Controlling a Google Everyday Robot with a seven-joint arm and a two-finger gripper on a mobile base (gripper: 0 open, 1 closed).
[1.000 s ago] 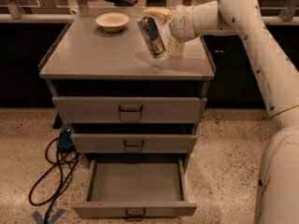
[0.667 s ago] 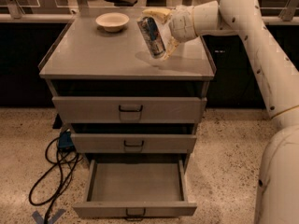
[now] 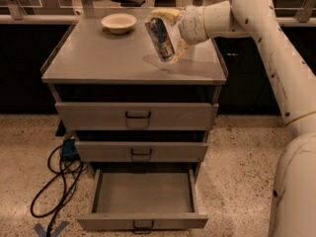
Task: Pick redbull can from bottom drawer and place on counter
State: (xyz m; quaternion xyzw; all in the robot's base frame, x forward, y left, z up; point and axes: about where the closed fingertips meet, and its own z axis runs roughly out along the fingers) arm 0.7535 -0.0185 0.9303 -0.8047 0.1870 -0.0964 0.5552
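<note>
The redbull can (image 3: 159, 38) is a slim blue-and-silver can, tilted, held just above the right part of the counter (image 3: 98, 58). My gripper (image 3: 170, 33) is opening around the redbull can, one finger over its top and one behind its lower end. The white arm reaches in from the right. The bottom drawer (image 3: 143, 194) is pulled open at the foot of the cabinet and nothing shows inside it.
A white bowl (image 3: 118, 22) stands at the back of the counter, left of the can. The two upper drawers (image 3: 138, 116) stand slightly ajar. A black cable (image 3: 57, 181) lies on the speckled floor to the left. A pale ledge with glass panels runs behind.
</note>
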